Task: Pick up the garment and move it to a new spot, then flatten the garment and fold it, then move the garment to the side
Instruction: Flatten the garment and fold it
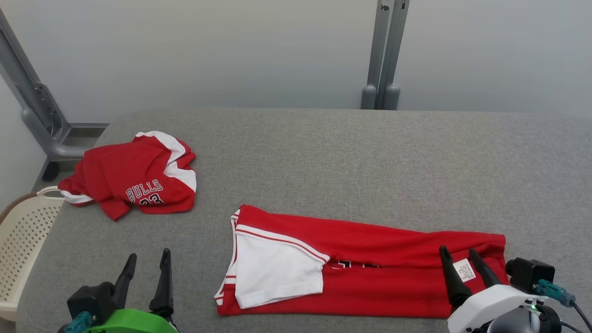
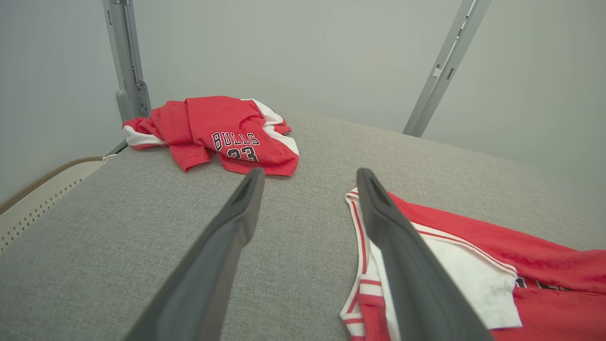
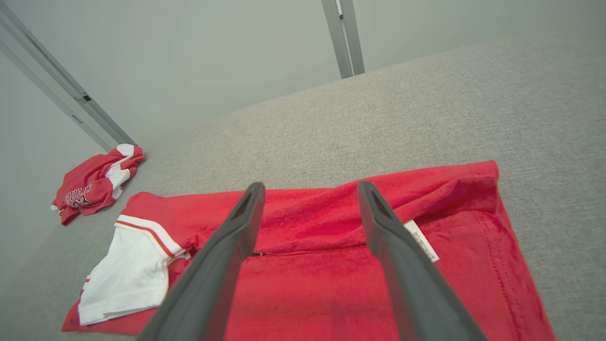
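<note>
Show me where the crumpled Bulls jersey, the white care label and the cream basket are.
crumpled Bulls jersey (image 1: 138, 178), head view, on the red cloth above its lettering.
white care label (image 1: 464, 270), head view, on the label's middle.
cream basket (image 1: 23, 231), head view, on its perforated wall.

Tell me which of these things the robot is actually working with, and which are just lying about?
Part of the job:
- red jersey, laid out long in front of the robot
- left gripper and right gripper, both open

Probably just lying about:
- crumpled Bulls jersey, far left
- cream basket beside the table
- metal posts behind
</note>
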{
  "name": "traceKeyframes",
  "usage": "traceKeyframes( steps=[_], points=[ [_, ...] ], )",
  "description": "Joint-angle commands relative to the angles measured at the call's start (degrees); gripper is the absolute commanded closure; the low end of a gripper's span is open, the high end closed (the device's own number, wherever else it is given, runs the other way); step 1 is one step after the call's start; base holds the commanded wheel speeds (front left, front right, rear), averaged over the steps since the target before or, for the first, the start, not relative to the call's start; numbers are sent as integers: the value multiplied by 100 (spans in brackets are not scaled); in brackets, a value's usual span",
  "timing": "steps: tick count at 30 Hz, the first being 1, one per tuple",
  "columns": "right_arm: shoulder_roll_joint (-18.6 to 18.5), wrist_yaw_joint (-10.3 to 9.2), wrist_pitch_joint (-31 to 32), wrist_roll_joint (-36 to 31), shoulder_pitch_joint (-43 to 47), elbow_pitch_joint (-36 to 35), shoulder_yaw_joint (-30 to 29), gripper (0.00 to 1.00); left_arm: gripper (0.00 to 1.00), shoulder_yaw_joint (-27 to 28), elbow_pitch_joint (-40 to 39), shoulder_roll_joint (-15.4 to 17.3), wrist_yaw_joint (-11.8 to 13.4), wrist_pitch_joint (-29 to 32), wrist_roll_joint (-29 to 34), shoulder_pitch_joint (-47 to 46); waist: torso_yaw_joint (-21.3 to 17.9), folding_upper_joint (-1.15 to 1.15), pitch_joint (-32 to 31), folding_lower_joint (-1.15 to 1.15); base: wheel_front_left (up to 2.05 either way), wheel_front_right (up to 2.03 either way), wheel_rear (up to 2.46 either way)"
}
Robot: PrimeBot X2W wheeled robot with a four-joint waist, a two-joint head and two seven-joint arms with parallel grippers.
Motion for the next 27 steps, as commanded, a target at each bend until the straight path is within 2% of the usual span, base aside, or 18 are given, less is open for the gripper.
traceKeyframes(
  steps=[1, 7, 13, 19, 22, 27],
  points=[
    [-5, 1, -4, -15, -1, 3, 13, 0, 0, 30, 12, -11, -10, -16, 42, 49, -7, 0, 2, 0, 0, 0, 0],
    [-12, 1, 207, -265, -93, -88, -231, 0, 0, 31, 60, -17, -52, -17, 78, 8, -24, 0, 51, 0, 0, 0, 0],
    [-17, 0, 1296, -1298, -363, -201, -1047, 0, 0, -27, 107, -31, -94, 3, 57, -51, -52, 0, 172, 0, 0, 0, 0],
    [-9, 0, 2363, -1900, -904, -380, -1785, 0, 0, -108, 119, -60, -127, 20, 82, -172, 2, 0, 370, 0, 0, 0, 0],
    [-10, 0, 2709, -2175, -1155, -327, -1982, 0, 0, -180, 145, -84, -158, 52, 113, -236, 72, 0, 480, 0, 0, 0, 0],
    [-8, 0, 2922, -2389, -1454, -165, -2086, 0, 0, -224, 185, -144, -210, 51, 122, -393, 159, 0, 686, 0, 0, 0, 0]
  ],
)
